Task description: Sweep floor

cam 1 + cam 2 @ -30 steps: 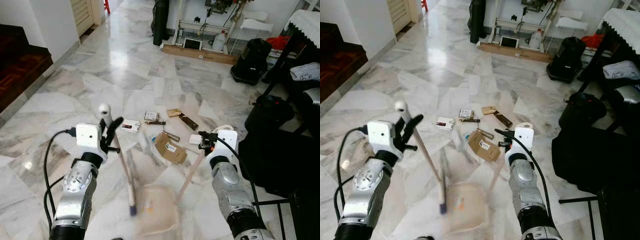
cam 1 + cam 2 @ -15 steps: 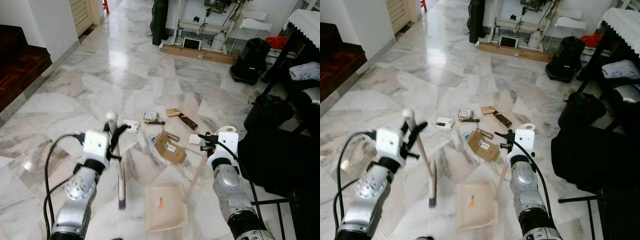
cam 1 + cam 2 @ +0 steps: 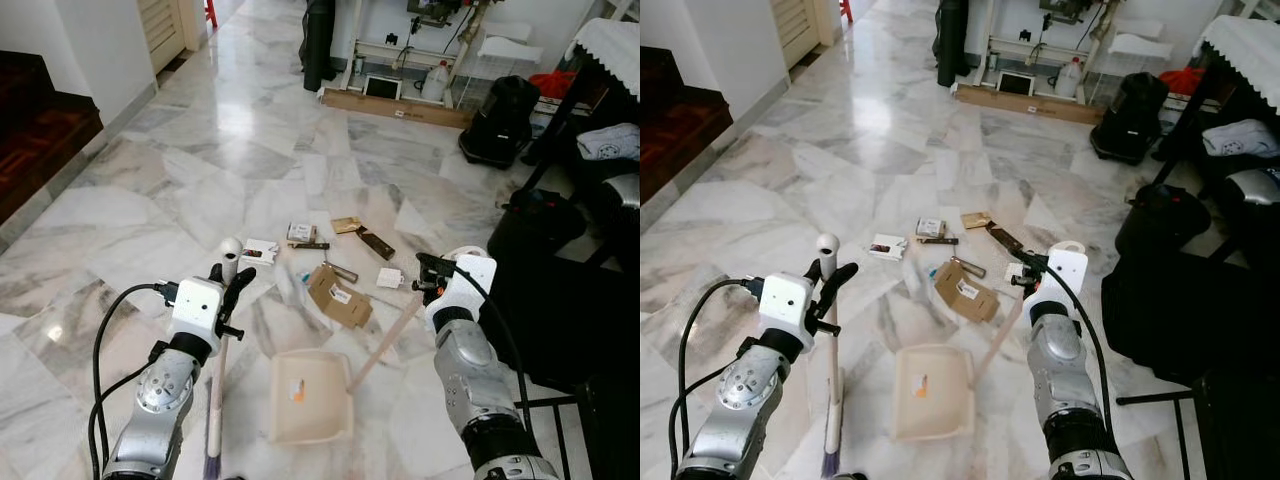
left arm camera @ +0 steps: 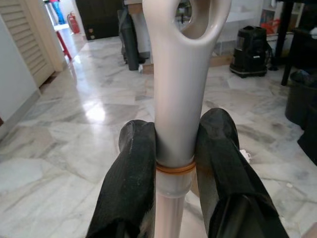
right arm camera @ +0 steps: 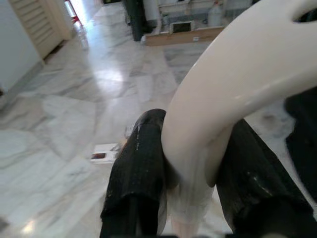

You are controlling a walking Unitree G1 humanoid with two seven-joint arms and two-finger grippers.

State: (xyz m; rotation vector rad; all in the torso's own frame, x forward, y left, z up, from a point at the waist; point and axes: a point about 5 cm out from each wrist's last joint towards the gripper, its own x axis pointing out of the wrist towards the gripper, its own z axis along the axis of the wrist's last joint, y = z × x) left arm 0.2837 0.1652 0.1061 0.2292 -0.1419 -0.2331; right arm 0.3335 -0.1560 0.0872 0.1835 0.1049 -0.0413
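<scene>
- Ahead of both sets of fingers, on the marble floor, litter lies scattered: a cardboard piece, a small box, a card, a brown strip and a white scrap.
- The left gripper has its fingers closed on the broom just below its looped top; the stick runs down from the fingers to bristles at the picture's lower edge.
- The right gripper has its fingers clamped on the curved top of the dustpan handle; the pan sits on the floor between the two arms, below the cardboard, with a small orange label stuck inside.
- Beyond the litter stand a long flat box, a black vacuum and a dark bag, well apart from the fingers; a dark step lies off to the left.
- The wrist views show each grip close up, pads pressed against the pale handles; the eye views show pan, bristle end and litter.
</scene>
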